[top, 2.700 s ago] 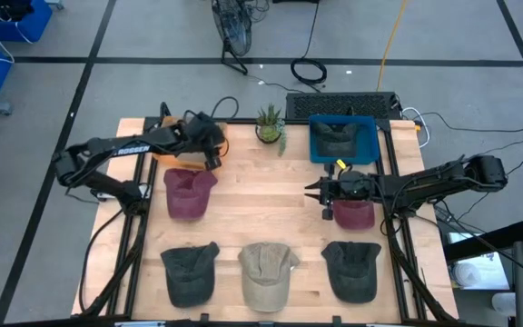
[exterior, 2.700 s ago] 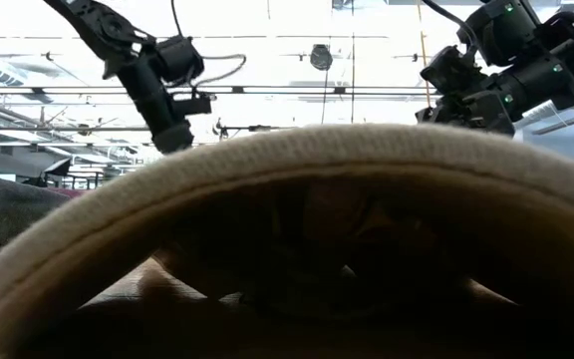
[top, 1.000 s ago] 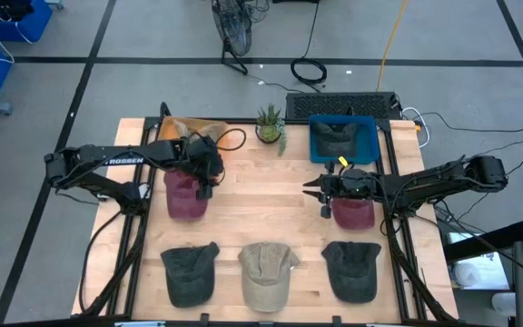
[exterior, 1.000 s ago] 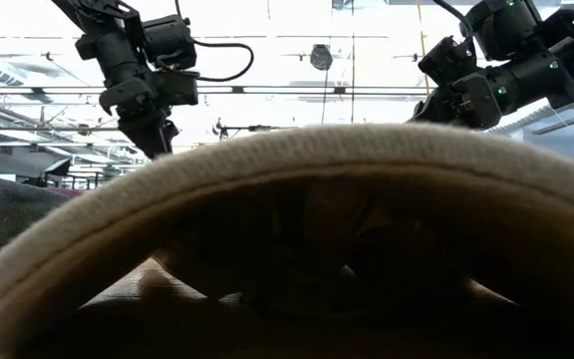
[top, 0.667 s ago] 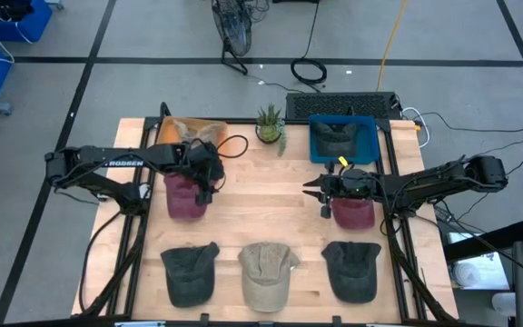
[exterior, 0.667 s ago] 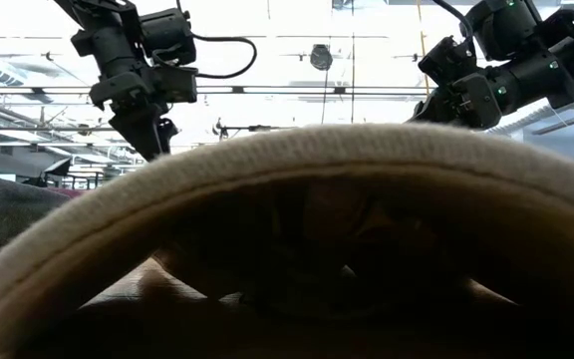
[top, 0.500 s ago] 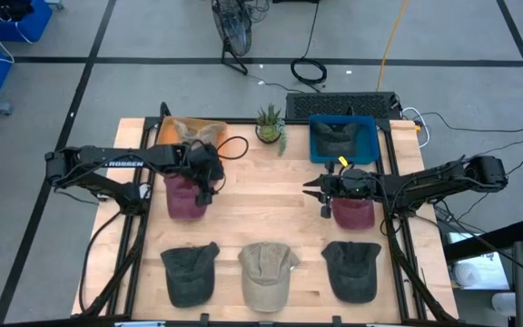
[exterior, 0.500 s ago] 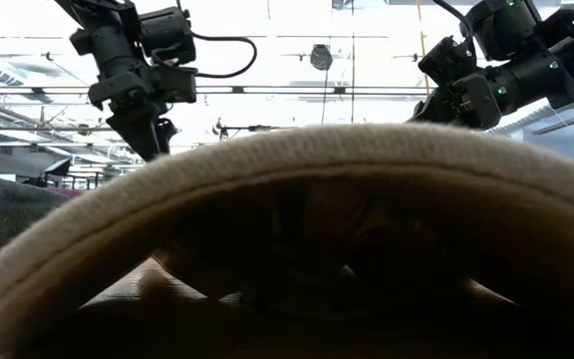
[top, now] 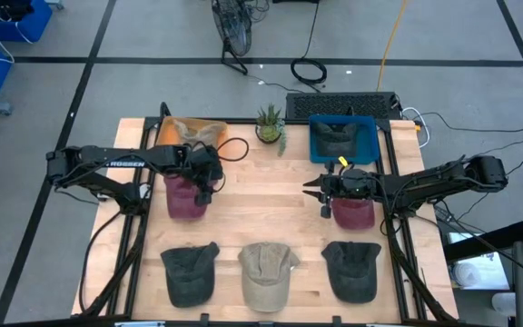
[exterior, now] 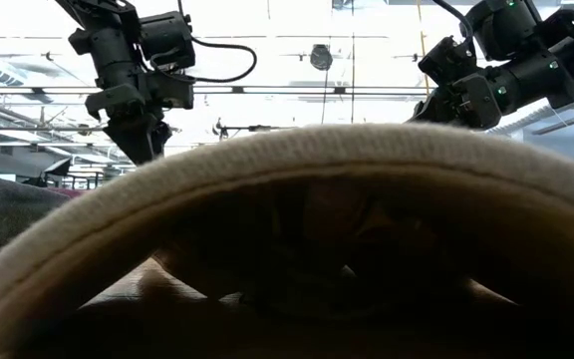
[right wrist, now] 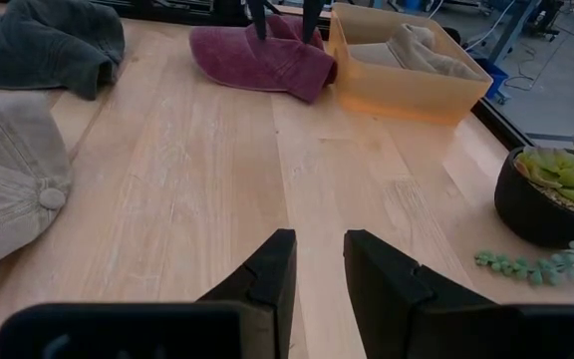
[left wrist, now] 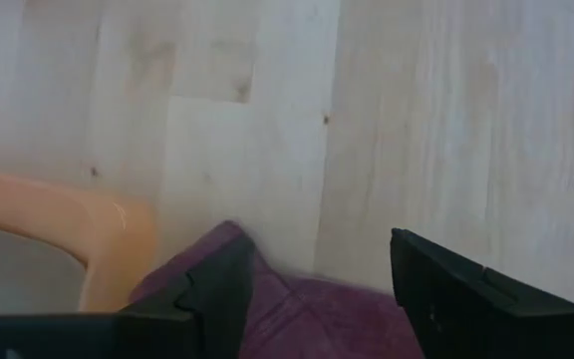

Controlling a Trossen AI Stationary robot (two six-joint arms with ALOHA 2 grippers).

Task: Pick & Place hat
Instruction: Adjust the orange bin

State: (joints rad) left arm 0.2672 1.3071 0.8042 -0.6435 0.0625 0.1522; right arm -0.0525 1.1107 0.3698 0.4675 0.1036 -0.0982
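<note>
A maroon hat lies on the wooden table just in front of the orange bin, which holds a tan hat. My left gripper hangs open over the hat's right far part. In the left wrist view its fingers stand on either side of the maroon cloth; I cannot tell if they touch it. My right gripper is open and empty, level above the table, beside a second maroon hat.
A blue bin with a dark hat and a potted plant stand at the far side. Two dark hats and a beige hat lie along the near edge. The beige hat fills the low view.
My left gripper has sunk a little toward the maroon hat and shifted a good way over it. The hats lie as they did.
</note>
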